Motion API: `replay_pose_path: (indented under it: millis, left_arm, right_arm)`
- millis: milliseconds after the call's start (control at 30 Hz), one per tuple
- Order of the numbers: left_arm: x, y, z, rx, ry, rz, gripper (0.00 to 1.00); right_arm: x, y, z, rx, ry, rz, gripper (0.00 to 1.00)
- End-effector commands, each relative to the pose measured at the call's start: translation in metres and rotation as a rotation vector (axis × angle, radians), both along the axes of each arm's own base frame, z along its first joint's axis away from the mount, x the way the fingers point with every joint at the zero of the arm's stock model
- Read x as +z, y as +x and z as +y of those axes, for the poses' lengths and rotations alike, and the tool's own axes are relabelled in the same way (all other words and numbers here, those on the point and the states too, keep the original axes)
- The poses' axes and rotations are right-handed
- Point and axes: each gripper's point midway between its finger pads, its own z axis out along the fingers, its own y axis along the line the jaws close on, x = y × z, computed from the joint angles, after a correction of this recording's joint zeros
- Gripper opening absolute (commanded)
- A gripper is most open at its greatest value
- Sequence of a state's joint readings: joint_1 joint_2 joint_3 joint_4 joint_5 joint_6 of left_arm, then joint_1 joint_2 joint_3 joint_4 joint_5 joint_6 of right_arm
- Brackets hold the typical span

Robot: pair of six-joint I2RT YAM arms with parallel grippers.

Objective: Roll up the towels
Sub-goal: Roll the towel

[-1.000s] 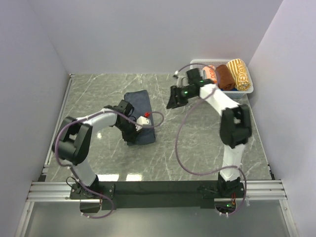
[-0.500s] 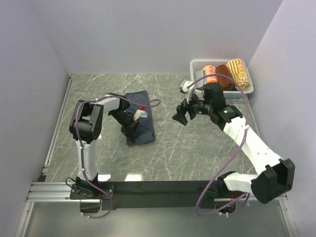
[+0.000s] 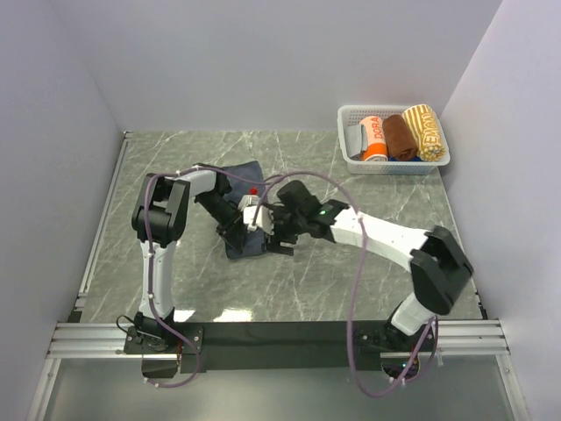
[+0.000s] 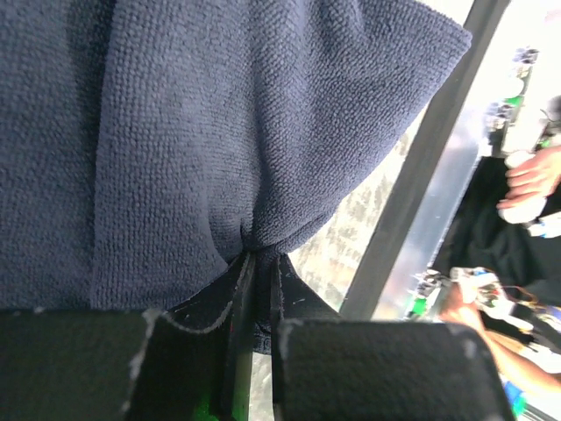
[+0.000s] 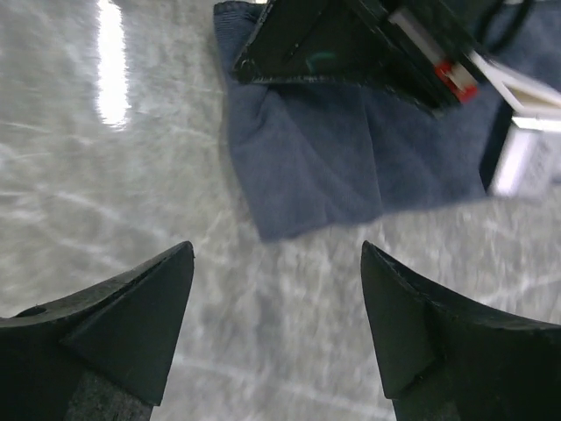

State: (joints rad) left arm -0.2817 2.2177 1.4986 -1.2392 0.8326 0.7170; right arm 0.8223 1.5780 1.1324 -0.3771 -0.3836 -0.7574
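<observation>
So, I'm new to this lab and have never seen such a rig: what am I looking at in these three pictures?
Two robot arms are bolted at the near edge of a marble table. One picture looks down from above; the other two come from a small camera on each wrist. The left pincer is shut on a fold of the dark blue towel lying on the table. The right pincer is open and empty, pointed at the towel's near corner. In the far right corner a white basket holds rolled towels.
</observation>
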Motion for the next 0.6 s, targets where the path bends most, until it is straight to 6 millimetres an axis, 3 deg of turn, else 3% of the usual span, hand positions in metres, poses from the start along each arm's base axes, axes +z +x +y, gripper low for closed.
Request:
replay_pose_path:
  millis: [0, 100, 333, 433, 567]
  left_arm:
    - [-0.032, 0.008, 0.002, -0.038, 0.023, -0.037, 0.01]
    - [-0.032, 0.007, 0.0, -0.041, 0.003, -0.018, 0.01]
    - [-0.038, 0.005, 0.007, -0.046, 0.004, 0.007, 0.01]
    - [-0.039, 0.01, 0.009, -0.035, 0.0, 0.011, 0.02]
    - [-0.036, 0.017, 0.013, -0.012, -0.006, -0.003, 0.02]
  right_arm:
    - [0.01, 0.028, 0.032, 0.057, 0.048, -0.161, 0.82]
    - [-0.002, 0.024, 0.05, 0.135, 0.047, -0.185, 0.81]
    - [-0.044, 0.018, 0.06, 0.267, 0.003, -0.212, 0.77]
    - [-0.063, 0.018, 0.06, 0.3, -0.033, -0.204, 0.71]
    - [-0.084, 0.018, 0.057, 0.327, -0.096, -0.168, 0.57]
